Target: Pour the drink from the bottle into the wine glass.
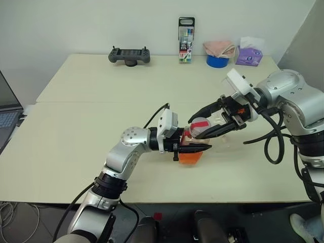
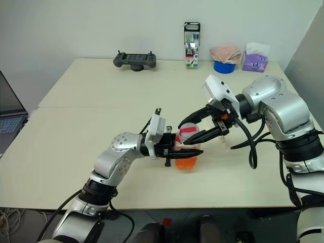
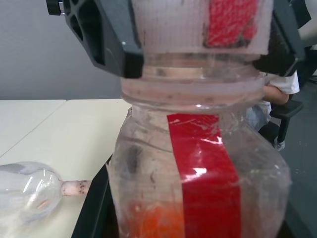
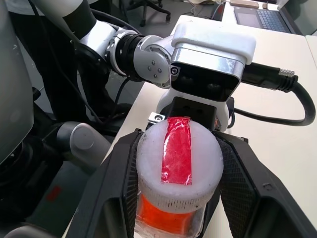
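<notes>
The bottle is held up over the front middle of the table, its body clamped in the left gripper while the right gripper is closed around the red-and-white cap, so the cap is not yet off and nothing can be poured. If the right wrist twists harder than the left holds, the bottle may spin or tip and slop the drink. The wine glass seems to lie on its side just beside the bottle, though clear glass is hard to read here, and it could roll if nudged.
</notes>
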Controlling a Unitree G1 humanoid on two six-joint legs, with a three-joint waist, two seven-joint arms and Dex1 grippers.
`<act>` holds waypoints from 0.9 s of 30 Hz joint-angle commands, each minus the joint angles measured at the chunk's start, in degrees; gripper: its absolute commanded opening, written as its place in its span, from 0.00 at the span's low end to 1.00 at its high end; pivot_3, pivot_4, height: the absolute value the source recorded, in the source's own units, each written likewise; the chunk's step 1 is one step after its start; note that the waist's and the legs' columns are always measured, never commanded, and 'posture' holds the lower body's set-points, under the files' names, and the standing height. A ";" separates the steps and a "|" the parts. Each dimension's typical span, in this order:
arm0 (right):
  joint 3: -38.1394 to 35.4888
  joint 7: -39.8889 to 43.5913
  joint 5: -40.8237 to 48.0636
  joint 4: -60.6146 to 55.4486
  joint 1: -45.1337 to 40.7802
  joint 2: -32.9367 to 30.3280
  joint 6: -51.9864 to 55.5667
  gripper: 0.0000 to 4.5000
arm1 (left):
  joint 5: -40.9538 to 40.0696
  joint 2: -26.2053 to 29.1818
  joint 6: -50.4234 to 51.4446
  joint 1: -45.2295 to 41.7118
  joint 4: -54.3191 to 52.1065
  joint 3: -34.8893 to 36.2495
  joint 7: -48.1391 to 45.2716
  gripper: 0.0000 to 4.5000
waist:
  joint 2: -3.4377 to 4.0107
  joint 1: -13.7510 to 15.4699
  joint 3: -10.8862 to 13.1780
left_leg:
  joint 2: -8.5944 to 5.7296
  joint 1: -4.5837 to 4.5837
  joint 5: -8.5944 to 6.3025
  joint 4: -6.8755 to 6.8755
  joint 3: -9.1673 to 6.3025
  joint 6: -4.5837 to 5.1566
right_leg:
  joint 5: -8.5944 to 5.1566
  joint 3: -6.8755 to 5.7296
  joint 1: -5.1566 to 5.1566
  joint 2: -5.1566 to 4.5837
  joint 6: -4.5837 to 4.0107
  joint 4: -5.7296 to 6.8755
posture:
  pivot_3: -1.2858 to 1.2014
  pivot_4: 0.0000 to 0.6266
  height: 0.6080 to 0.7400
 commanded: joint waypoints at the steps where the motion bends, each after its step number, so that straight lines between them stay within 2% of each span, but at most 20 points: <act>1: -8.53 -1.31 4.36 -3.18 -2.58 -0.96 1.65 0.41 | 2.09 0.46 -0.05 1.02 3.16 -0.77 -0.06 0.36 | 0.00 0.00 0.00 | 0.00 0.00 0.00 0.00 0.00 0.00 | 0.00 0.01 0.00 0.00 0.00 0.00 | 0.52 0.24 1.00; 2: -8.57 -1.53 4.83 -3.77 -2.45 -0.93 2.94 0.41 | 2.09 0.41 -0.24 0.93 3.35 -0.75 0.04 0.36 | 0.00 0.00 0.00 | 0.00 0.00 0.00 0.00 0.01 0.00 | 0.00 0.01 0.00 0.00 0.00 0.00 | 0.52 0.24 1.00; 9: -9.21 -2.64 3.47 -5.30 -1.34 0.14 3.01 0.95 | 3.12 -0.23 -2.22 0.27 5.02 -0.03 0.09 0.36 | 0.04 0.02 -0.02 | 0.02 -0.01 0.00 -0.02 -0.04 0.01 | 0.00 -0.04 -0.01 0.03 0.00 0.00 | 0.52 0.24 1.00; 16: -9.53 -5.34 1.22 -5.54 -0.52 1.01 1.83 0.96 | 4.92 -1.39 -5.27 -0.92 7.68 1.83 2.45 0.36 | 0.04 0.04 -0.02 | 0.00 0.00 0.00 0.01 0.01 0.00 | 0.00 0.01 0.00 0.01 0.00 0.01 | 0.52 0.24 1.00; 20: -12.36 -12.54 -1.84 -5.00 1.49 1.05 0.34 0.96 | 6.84 -2.55 -11.26 -3.92 14.11 5.26 6.35 0.36 | 0.04 0.08 -0.02 | 0.00 0.01 0.00 0.02 0.01 0.00 | 0.00 0.01 0.00 0.01 0.00 0.02 | 0.52 0.24 1.00; 24: -17.55 -19.99 -0.36 -9.50 7.79 -0.39 4.63 0.96 | 8.35 -2.10 -17.21 -8.10 21.02 10.13 11.41 0.36 | 0.03 0.29 -0.02 | -0.01 -0.04 0.00 0.02 0.00 0.00 | 0.01 0.00 -0.02 -0.02 -0.01 0.00 | 0.52 0.24 1.00; 27: -21.61 -30.51 2.13 -15.01 13.74 3.39 9.79 0.96 | 9.73 -0.49 -21.09 -10.84 25.90 14.53 16.68 0.36 | 0.02 0.22 -0.02 | -0.01 -0.08 0.00 -0.02 0.02 0.00 | 0.01 0.02 -0.07 -0.04 -0.01 0.00 | 0.52 0.24 1.00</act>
